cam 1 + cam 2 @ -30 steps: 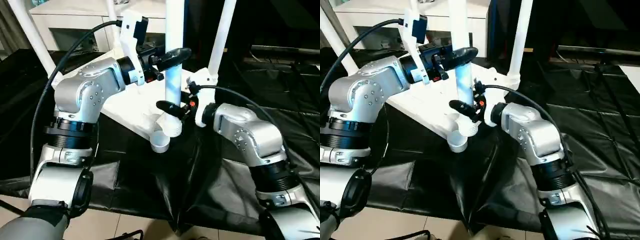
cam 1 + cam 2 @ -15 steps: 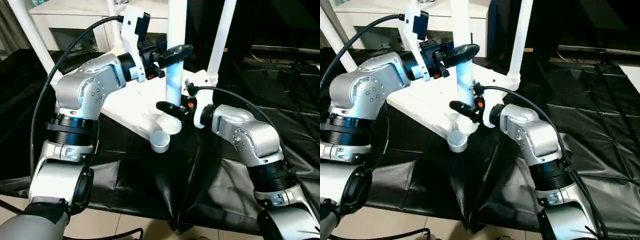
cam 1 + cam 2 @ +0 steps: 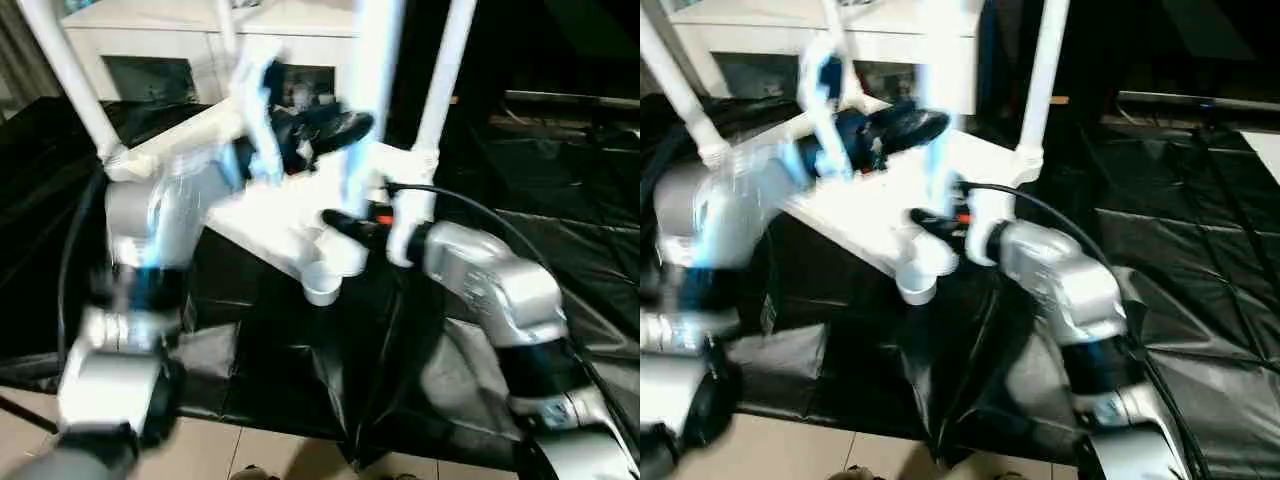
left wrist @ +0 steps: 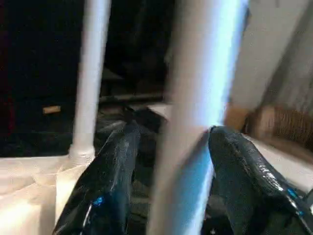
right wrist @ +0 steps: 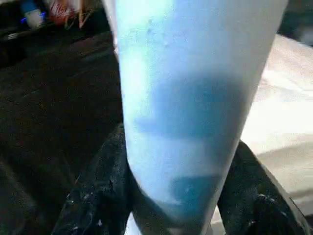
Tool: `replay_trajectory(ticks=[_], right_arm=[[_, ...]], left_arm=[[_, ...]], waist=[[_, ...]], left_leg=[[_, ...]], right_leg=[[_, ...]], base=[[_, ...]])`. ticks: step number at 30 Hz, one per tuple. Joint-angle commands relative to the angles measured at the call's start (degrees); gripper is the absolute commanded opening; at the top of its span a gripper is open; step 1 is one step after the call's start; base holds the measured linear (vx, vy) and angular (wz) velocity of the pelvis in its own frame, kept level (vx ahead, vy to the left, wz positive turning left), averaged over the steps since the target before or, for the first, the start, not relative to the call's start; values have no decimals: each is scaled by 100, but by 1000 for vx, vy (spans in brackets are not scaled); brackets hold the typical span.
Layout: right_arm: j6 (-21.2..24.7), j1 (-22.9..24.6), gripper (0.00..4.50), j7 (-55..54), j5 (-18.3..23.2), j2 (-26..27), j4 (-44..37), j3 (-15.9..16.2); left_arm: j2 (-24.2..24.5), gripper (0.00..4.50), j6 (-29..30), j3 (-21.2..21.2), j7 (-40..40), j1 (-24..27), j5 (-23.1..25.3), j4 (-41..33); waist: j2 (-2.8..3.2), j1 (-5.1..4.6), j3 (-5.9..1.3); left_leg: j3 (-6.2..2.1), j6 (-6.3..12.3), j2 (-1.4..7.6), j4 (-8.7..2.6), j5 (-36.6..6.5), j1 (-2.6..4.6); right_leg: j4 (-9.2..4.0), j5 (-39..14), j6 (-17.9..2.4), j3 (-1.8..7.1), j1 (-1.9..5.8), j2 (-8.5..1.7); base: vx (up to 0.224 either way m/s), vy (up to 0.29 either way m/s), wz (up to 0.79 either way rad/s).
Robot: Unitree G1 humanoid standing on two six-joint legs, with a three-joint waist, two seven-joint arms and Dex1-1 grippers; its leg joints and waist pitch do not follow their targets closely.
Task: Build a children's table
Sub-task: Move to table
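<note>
The tabletop lies upside down on the black sheet, and the near leg stands over its front corner socket; other legs already stand upright in the far corners. The left hand has its fingers around this leg higher up, and the right hand closes on it low, near the socket. The leg looks light, stiff and smooth, so I think a grip close to the socket gives the best control.

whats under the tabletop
The tabletop lies upside down on black sheeting, which spreads out around it. What the sheeting covers beneath it is hidden.
</note>
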Motion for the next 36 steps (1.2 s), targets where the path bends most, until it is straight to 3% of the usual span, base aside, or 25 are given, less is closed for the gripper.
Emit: replay_trajectory(ticks=[1, 4, 5, 7, 8, 9, 13, 14, 15, 16, 18, 19, 20, 21, 22, 23, 24, 25, 26, 28, 29, 31, 34, 35, 36], right_arm=[[-284, 72, 185, -13, 178, 58, -337, -305], [-477, 244, 185, -154, 444, 127, -447, -858], [-521, 285, 185, -144, 481, 67, -495, -984], [-543, 369, 185, -124, 600, -84, -607, -1246], [-529, 407, 185, -105, 642, -145, -664, -1331], [-521, 476, 185, -25, 683, -303, -770, -1468], [-645, 662, 185, 45, 700, -597, -852, -1786], [-653, 675, 185, 42, 699, -600, -855, -1796], [-686, 726, 185, 28, 696, -614, -866, -1838], [-702, 814, 185, -10, 670, -650, -929, -1895], [-709, 1023, 185, -119, 662, -675, -1089, -1981], [-715, 1092, 185, -171, 650, -672, -1137, -2014], [-729, 1275, 185, -294, 654, -622, -1237, -2109], [-798, 1408, 185, -330, 603, -614, -1293, -2123], [-821, 1425, 185, -361, 584, -603, -1279, -2135], [-834, 1435, 185, -380, 574, -596, -1272, -2143], [-927, 1490, 185, -455, 545, -563, -1202, -2173], [-980, 1516, 185, -474, 514, -558, -1178, -2173], [-1033, 1547, 185, -491, 477, -534, -1150, -2162], [-1120, 1569, 185, -533, 416, -479, -1124, -2135], [-1225, 1546, 185, -585, 416, -384, -1123, -2112], [-1309, 1518, 185, -640, 459, -270, -1133, -2107], [-1835, 1433, 185, -801, 524, 170, -1052, -2091], [-1919, 1425, 185, -838, 494, 217, -1014, -2084], [-2143, 1430, 185, -849, 541, 411, -814, -2108]], left_arm=[[-102, 271, 126, 309, 125, 138, -386, -386], [-199, 271, 298, 538, 155, 637, -805, -953], [-184, 271, 269, 570, 201, 779, -822, -1143], [-277, 271, 251, 819, 611, 1044, -858, -1499], [-279, 271, 205, 883, 763, 1171, -782, -1618], [-243, 271, 103, 996, 1107, 1432, -519, -1818], [-71, 271, -66, 1084, 1965, 2167, 509, -2212], [-62, 271, -63, 1079, 1989, 2204, 536, -2229], [-24, 271, -53, 1058, 2087, 2356, 647, -2300], [23, 271, -59, 1011, 2227, 2650, 853, -2416], [117, 271, -56, 895, 2708, 3186, 1345, -2601], [71, 271, -7, 934, 2877, 3305, 1413, -2638], [-76, 271, -47, 1012, 3267, 3544, 1574, -2743], [-92, 271, -204, 922, 3447, 3713, 1829, -2823], [-46, 271, -260, 841, 3456, 3751, 1934, -2823], [-20, 271, -293, 795, 3461, 3772, 1994, -2824], [79, 271, -445, 549, 3488, 3855, 2265, -2811], [84, 271, -466, 480, 3528, 3865, 2344, -2819], [79, 271, -502, 438, 3526, 3837, 2387, -2814], [77, 271, -594, 426, 3473, 3772, 2398, -2759], [76, 271, -751, 461, 3343, 3699, 2313, -2622], [49, 271, -1093, 499, 3188, 3642, 2238, -2481], [-37, 271, -2250, 448, 2794, 3465, 2250, -1669], [-59, 271, -2355, 454, 2767, 3439, 2247, -1541], [-100, 271, -2809, 363, 2688, 3379, 2350, -1108]], waist=[[7, -23, -466], [-2, -24, -474], [47, -30, -456], [58, -61, -432], [51, -66, -438], [125, -76, -423], [23, -108, -406], [64, -96, -424], [49, -125, -418], [-41, -137, -428], [-11, -141, -430], [-135, -172, -421], [-198, -144, -428], [-197, -141, -409], [-266, -117, -399], [-206, -109, -392], [-411, -137, -392], [-359, -103, -386], [-378, -106, -371], [-336, -94, -363], [-274, -89, -366], [-335, -87, -375], [-115, -42, -396], [-192, -59, -394], [-202, -44, -418]], left_leg=[[18, -23, 136, -416, -566, 1], [17, 73, 150, -413, -548, -8], [15, 76, 146, -424, -635, -3], [18, 69, 152, -440, -813, 5], [18, 61, 144, -435, -843, 7], [10, 45, 147, -449, -998, 26], [18, 148, 97, -441, -939, -19], [-7, 146, 123, -447, -866, -22], [4, 183, 110, -441, -747, -44], [1, 204, 126, -441, -709, -49], [-17, 259, 142, -441, -582, -71], [9, 292, 142, -434, -585, -77], [11, 316, 133, -444, -568, -64], [28, 325, 144, -446, -654, -42], [19, 330, 156, -470, -735, -41], [17, 292, 167, -486, -883, 6], [33, 321, 171, -486, -907, -6], [4, 294, 179, -512, -957, 0], [23, 240, 197, -517, -1135, 54], [-9, 129, 200, -551, -1302, 46], [-15, 59, 195, -553, -1398, 69], [-10, 36, 172, -558, -1425, 41], [-24, 2, 142, -543, -1353, 42], [-7, 15, 135, -544, -1371, 30], [-17, 8, 144, -545, -1295, 18]], right_leg=[[-319, -619, -1362, 199, 423, -269], [-306, -585, -1417, 199, 419, -281], [-328, -747, -1378, 188, 400, -262], [-380, -932, -1273, 182, 405, -238], [-379, -1000, -1250, 178, 411, -233], [-417, -1199, -1182, 168, 391, -228], [-504, -1946, -743, 158, 402, -215], [-474, -1930, -736, 161, 405, -234], [-490, -1966, -690, 159, 379, -222], [-488, -1906, -689, 158, 386, -221], [-452, -1776, -687, 162, 381, -228], [-471, -1748, -674, 167, 372, -214], [-450, -1842, -683, 162, 367, -222], [-499, -2023, -668, 166, 325, -228], [-504, -2212, -583, 162, 320, -237], [-534, -2343, -526, 160, 266, -232], [-564, -2338, -471, 153, 269, -222], [-517, -2335, -449, 153, 270, -235], [-559, -2347, -435, 163, 204, -232], [-534, -2297, -431, 160, 222, -243], [-528, -2151, -452, 165, 211, -238], [-536, -1967, -467, 174, 241, -233], [-505, -1535, -575, 195, 240, -242], [-534, -1509, -569, 192, 247, -232], [-481, -1337, -616, 197, 294, -241]], base=[[0, 0, 0], [0, 0, 0], [0, 0, 0], [0, 0, 0], [0, 0, 0], [0, 0, 0], [0, 0, 0], [0, 0, 0], [0, 0, 0], [0, 0, 0], [0, 0, 0], [0, 0, 0], [0, 0, 0], [0, 0, 0], [0, 0, 0], [0, 0, 0], [0, 0, 0], [0, 0, 0], [0, 0, 0], [0, 0, 0], [0, 0, 0], [0, 0, 0], [0, 0, 0], [0, 0, 0], [0, 0, 0]])
